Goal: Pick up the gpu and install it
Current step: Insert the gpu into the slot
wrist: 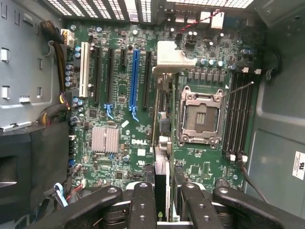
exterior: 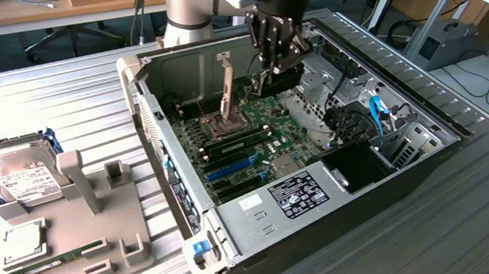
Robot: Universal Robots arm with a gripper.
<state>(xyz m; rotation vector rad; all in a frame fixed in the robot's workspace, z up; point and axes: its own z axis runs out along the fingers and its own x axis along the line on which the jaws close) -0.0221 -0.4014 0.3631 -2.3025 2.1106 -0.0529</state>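
My gripper (exterior: 275, 67) hangs inside the open computer case (exterior: 160, 152), above the green motherboard (wrist: 119, 157). It is shut on the gpu (wrist: 162, 169), a thin black card that I see edge-on between the fingers (wrist: 143, 202). The card's silver bracket (wrist: 172, 57) sits at the far end, near the case's rear wall. In the wrist view the card hovers over the board between the blue slot (wrist: 135, 78) and the processor socket (wrist: 199, 117). Whether it touches a slot I cannot tell. In the exterior view the gpu (exterior: 268, 82) hangs below the gripper.
A grey parts tray (exterior: 101, 238) at the exterior view's left holds a silver hard drive (exterior: 19, 175), a processor (exterior: 23, 242) and a green memory stick (exterior: 37, 268). Cables (wrist: 62, 52), a heat sink (wrist: 105, 139) and memory slots (wrist: 238, 114) crowd the board.
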